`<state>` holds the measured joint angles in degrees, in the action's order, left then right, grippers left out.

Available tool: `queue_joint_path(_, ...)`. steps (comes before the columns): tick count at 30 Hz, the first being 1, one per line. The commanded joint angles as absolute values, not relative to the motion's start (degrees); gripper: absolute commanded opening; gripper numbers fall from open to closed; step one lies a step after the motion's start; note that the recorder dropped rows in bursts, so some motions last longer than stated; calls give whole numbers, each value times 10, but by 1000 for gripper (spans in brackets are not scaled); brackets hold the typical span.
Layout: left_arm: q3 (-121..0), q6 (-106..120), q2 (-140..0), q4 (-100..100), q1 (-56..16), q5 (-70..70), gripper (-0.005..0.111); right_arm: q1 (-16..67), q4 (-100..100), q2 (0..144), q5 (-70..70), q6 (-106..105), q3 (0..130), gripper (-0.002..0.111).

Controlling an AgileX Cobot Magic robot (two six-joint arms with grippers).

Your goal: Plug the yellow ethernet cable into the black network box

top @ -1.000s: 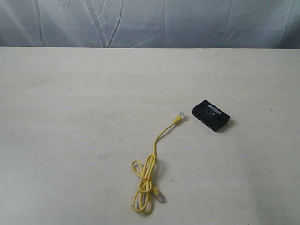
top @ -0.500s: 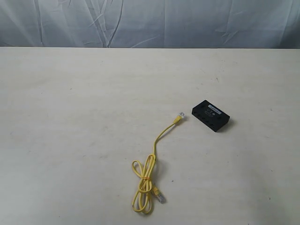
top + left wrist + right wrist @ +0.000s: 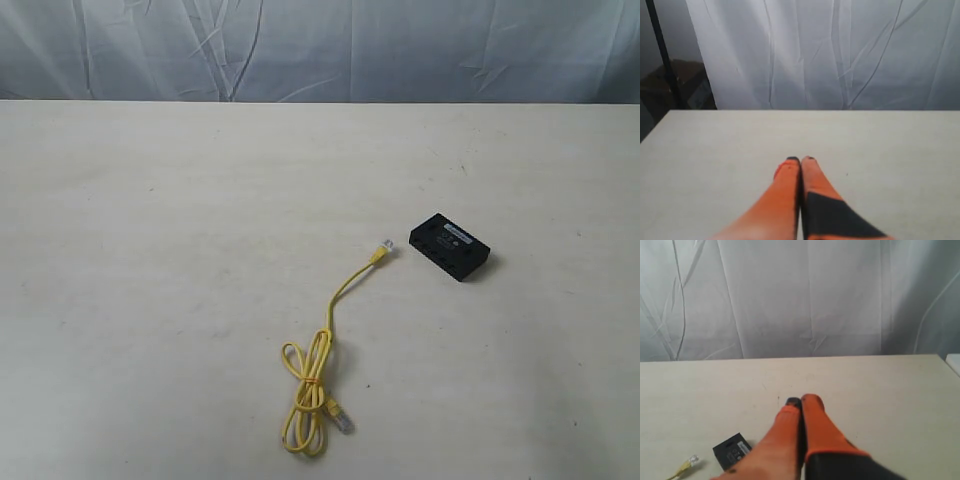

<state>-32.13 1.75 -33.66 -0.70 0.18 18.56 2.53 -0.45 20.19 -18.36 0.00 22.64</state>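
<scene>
The yellow ethernet cable [image 3: 322, 352] lies on the table, its loose coil toward the front and one clear plug [image 3: 383, 250] reaching toward the black network box [image 3: 449, 247], a short gap apart. The box lies flat with a white label on top. Neither arm shows in the exterior view. My left gripper [image 3: 800, 159] is shut and empty above bare table. My right gripper [image 3: 801, 401] is also shut and empty; the box [image 3: 731, 450] and the cable's plug [image 3: 690, 461] appear beside its fingers, well apart from the tips.
The pale table [image 3: 150, 220] runs back to a white draped curtain [image 3: 320, 50]. A dark stand pole and box [image 3: 670, 75] sit beyond the table's edge in the left wrist view.
</scene>
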Motion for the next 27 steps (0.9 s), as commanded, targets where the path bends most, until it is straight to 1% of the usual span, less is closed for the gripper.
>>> queue_joint_path(1,-374,20,-440,-19,5,230,0,28,5,244,-223,0,256,0)
queue_joint_path(9,-428,40,-615,-29,3,262,0,28,40,323,-239,0,290,0)
queue_joint_path(13,-449,51,-664,-34,-32,259,0,28,68,366,-240,0,310,0)
queue_joint_path(17,-482,52,-733,-28,-101,257,0,28,83,444,-265,-5,338,0)
queue_joint_path(21,-502,52,-783,-28,-134,250,0,28,97,495,-280,-5,348,0)
queue_joint_path(27,-541,69,-853,-27,-186,255,0,54,97,564,-244,-6,348,0)
